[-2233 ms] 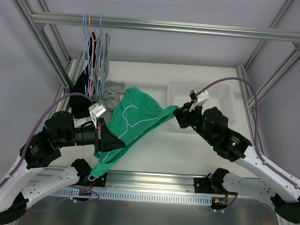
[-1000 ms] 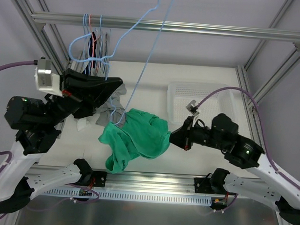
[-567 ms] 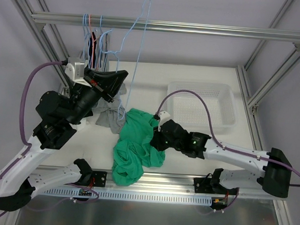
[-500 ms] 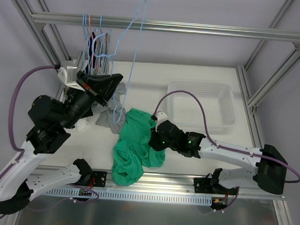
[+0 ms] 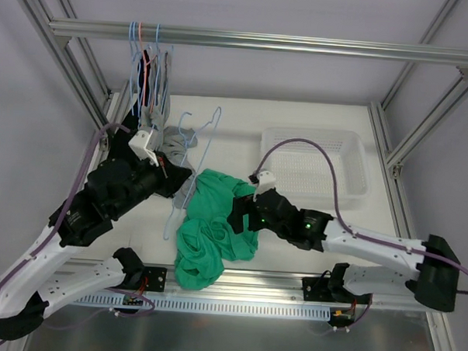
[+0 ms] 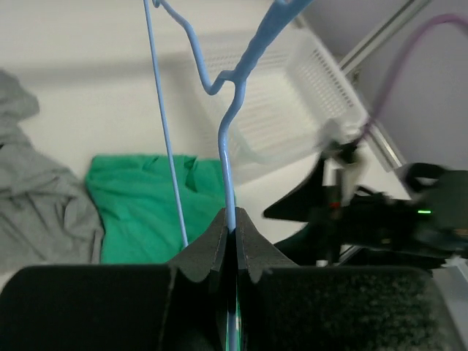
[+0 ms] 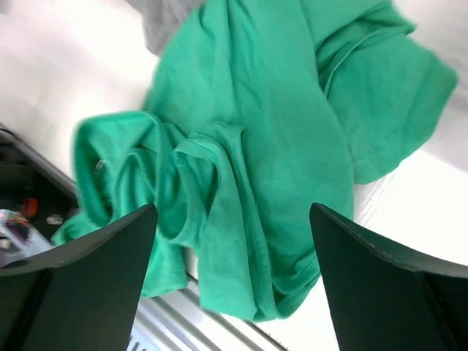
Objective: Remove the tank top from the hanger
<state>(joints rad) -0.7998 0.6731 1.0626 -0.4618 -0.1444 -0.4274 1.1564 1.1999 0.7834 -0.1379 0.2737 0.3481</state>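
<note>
Left gripper (image 6: 232, 223) is clamped tight on the hanger (image 6: 228, 153), jaws pinched together with the thin blue wire running straight up out of them, bare metal all the way to the bend. No cloth on that stretch at all! A second run of the same wire slants down just left of the jaws, passing in front of the green. Whether its lower end touches the fabric I cannot tell from here.

Over to the right gripper (image 7: 232, 212): spread wide, both fingers (image 7: 88, 270) standing well apart with nothing between them. Directly beneath it lies the tank top (image 7: 270, 131), crumpled in a loose heap, straps and hems folded over each other. From above, that heap sits on the table (image 5: 244, 121) just under the right gripper's tips and a little to the right of the left one, which holds the hanger up and away from it.

A grey garment (image 5: 173, 142) lies just beyond the left gripper, touching the green heap's far edge, and a white basket (image 5: 313, 140) sits past the right gripper, nothing in it that I can see.

So where are we? The main job looks done: garment down in a heap, hanger up in the other hand, the two apparently separated. What seems left is small: confirm the wire's low end is free of the fabric, then park the hanger somewhere
</note>
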